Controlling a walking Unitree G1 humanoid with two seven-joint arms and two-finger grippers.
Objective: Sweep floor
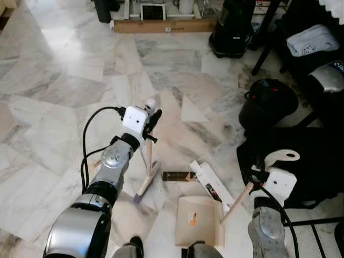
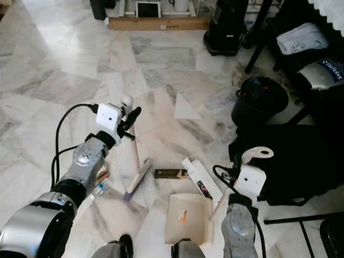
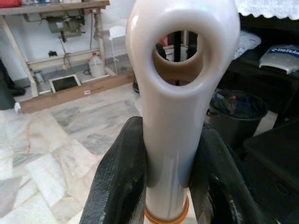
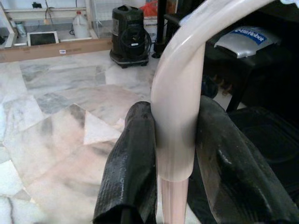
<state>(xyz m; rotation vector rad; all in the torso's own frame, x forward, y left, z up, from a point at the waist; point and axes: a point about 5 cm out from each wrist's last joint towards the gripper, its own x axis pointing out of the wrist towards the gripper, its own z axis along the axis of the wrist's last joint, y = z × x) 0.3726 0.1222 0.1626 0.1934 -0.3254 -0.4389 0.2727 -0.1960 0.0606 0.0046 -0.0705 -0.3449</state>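
Two tools are in your grasp right now. Your left gripper is reaching out over the marble floor with its jaws closed tight around the white loop-ended handle of the broom; in the left wrist view both black fingers are pressing against the handle's sides. The broom's pale stick is slanting down to its head, which is resting on the floor just ahead of your feet, bristles toward you.

Your right gripper is raised near the black bag, jaws clamped on the curved white handle of the dustpan. The right wrist view is showing the fingers squeezing that handle from both sides. The dustpan's cream tray is lying flat on the floor between the two arms, with a small orange label stuck on it.

Just beyond the tray you are looking at litter: a dark wrapper and a white carton, touching or nearly so. Something small is lying beside your left forearm, possibly a wrapper, too blurred to name.

Farther off, a black bucket is standing to the right, and a long cardboard box is lying along the far wall.
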